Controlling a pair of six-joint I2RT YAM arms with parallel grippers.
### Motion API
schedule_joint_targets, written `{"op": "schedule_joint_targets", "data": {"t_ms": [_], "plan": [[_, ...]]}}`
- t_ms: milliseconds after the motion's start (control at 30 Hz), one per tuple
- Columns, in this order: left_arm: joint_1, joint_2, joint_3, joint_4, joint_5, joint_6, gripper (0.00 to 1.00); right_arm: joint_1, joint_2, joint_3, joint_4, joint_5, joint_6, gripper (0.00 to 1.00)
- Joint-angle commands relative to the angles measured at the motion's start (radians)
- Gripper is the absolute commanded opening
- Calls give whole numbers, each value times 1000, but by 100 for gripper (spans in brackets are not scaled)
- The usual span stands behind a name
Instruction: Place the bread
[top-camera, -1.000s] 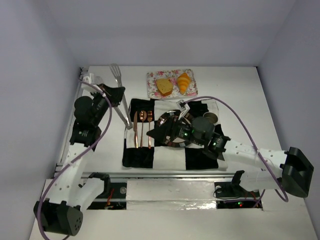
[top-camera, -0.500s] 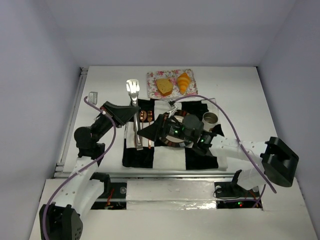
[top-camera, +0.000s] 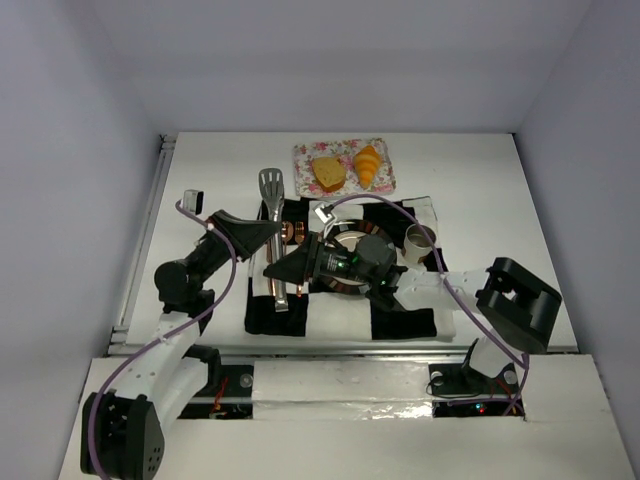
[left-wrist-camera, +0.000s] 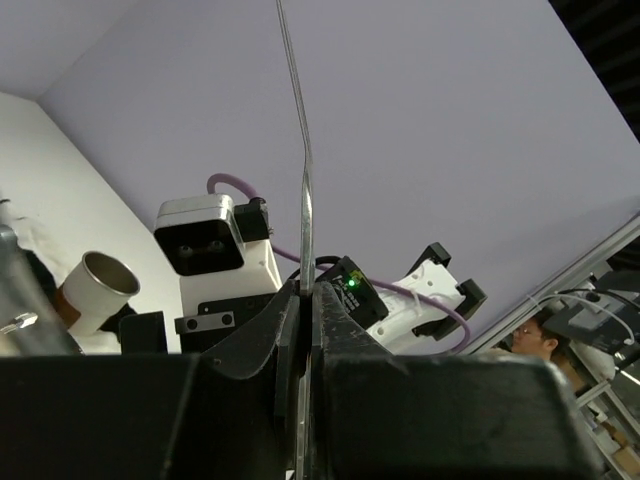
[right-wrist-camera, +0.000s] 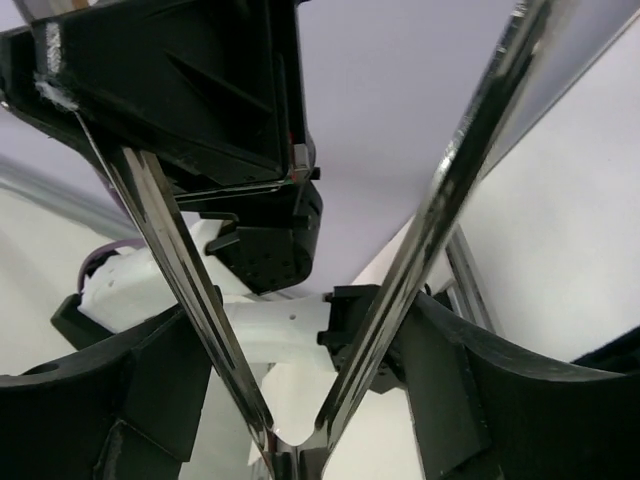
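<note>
The bread slice (top-camera: 329, 173) and the orange croissant (top-camera: 368, 165) lie side by side on a flowered tray (top-camera: 303, 157) at the back of the table. Both grippers are well short of them. My left gripper (top-camera: 270, 229) is shut on one arm of the silver tongs (top-camera: 271, 205); in the left wrist view (left-wrist-camera: 303, 300) the arm (left-wrist-camera: 304, 180) shows edge-on. My right gripper (top-camera: 276, 272) is closing around the tongs near their hinge end. In the right wrist view (right-wrist-camera: 300, 400) both tong arms (right-wrist-camera: 445, 200) lie against its fingers (right-wrist-camera: 470, 400).
A black-and-white checked cloth (top-camera: 270, 315) carries a copper-rimmed plate (top-camera: 345, 240), largely under my right arm, copper cutlery (top-camera: 297, 232) and a metal cup (top-camera: 418, 240). White walls close in the table on three sides.
My left gripper swung the tongs from the cloth's left edge to above the cloth. My right gripper moved left off the plate and is closing around their lower end.
</note>
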Motion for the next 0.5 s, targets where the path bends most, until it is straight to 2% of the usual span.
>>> {"op": "schedule_joint_targets", "data": {"t_ms": [0,167,267,300,367,400,433,467], "plan": [[-24,-19,13,304,22,-42,0,-3,13,21,103,22,28,74],[-44,-1,4,329,16,-36,0,-3,18,11,127,36,37,59],[-44,7,3,324,25,-34,1,-3,1,-12,120,59,35,55],[-44,9,3,321,28,-33,12,-3,-8,-17,111,66,32,54],[-44,10,9,295,49,-16,23,-3,-25,-34,89,92,18,51],[-44,9,15,284,54,-10,36,-3,-43,-40,81,112,14,50],[-44,9,17,262,68,-2,42,-3,-54,-44,69,124,8,49],[-44,4,21,249,74,12,52,-3,-82,-49,28,150,-7,47]]}}
